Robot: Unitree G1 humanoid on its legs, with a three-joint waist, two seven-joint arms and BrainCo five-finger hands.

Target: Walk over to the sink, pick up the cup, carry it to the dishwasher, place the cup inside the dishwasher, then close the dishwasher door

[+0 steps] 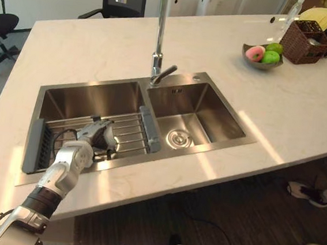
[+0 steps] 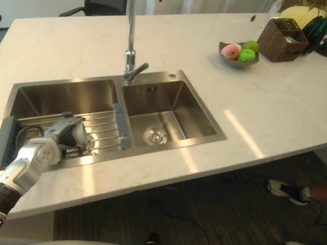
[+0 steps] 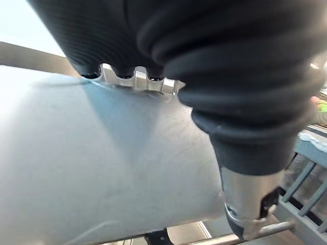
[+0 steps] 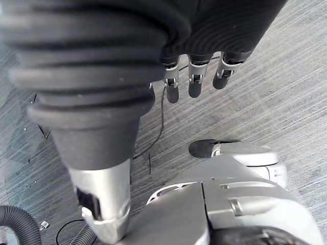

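Pick-up step in hand. Cup [image 3: 102, 168] not yet clasped by left hand [image 1: 95, 136] above rack [image 1: 129, 132] in left basin of sink [image 1: 212, 101]: fingers spread behind, thumb opposite. Right hand [image 4: 195, 84] hung over floor [image 4: 286, 76], fingers relaxed, nothing held. Next: cup to be clasped, lifted clear of sink rim, then carried to dishwasher.

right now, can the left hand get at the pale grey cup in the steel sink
Likely yes: the left hand is right against the pale grey cup over the sink's left basin, with nothing between them.
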